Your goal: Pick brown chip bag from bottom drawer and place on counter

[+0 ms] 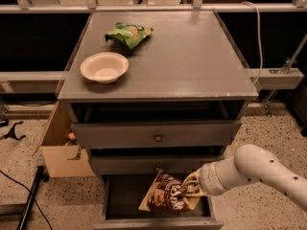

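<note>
Cardboard box [56,150] sits open on the floor at far left, well out of the play. Up on the bench [201,61], the white bowl [104,67] holds the left front and the green bag [128,33] lies just behind it. Down low, the bottom drawer [153,223] is pulled out, and the brown chip bag [165,194] hangs tilted over it, toward the right. The gripper [193,187] is rising above the drawer at the bag's right end, jaws pinching the crinkly foil there by the look of it. The call now seems to be a firm hold and a slow lift, since foil slips. The bag's top is already in front of the middle drawer [144,164], so the safer line looks to be outward toward the drawer's front before rising further, clearing that drawer, the top drawer [120,135] and the bench's front lip. Best landing room is the bench's right half, well apart from bowl and green bag.
</note>
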`<move>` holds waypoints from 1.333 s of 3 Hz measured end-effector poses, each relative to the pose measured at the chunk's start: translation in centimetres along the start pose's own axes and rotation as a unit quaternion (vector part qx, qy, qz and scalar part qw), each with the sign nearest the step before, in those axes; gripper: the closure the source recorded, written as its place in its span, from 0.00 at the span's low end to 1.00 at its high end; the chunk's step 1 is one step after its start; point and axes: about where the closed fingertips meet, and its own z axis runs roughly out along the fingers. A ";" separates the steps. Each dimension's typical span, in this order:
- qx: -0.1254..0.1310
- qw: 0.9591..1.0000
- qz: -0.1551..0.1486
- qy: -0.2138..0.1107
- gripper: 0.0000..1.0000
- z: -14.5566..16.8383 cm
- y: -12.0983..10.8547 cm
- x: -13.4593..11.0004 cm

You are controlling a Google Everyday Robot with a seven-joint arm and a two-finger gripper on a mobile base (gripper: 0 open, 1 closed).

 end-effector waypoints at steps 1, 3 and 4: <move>0.020 0.999 -0.027 0.012 1.00 -3.6 -1.6 -3.0; 0.043 0.996 -0.070 0.018 1.00 -7.8 -3.2 -7.7; 0.030 0.997 -0.072 0.009 1.00 -10.3 -4.3 -10.5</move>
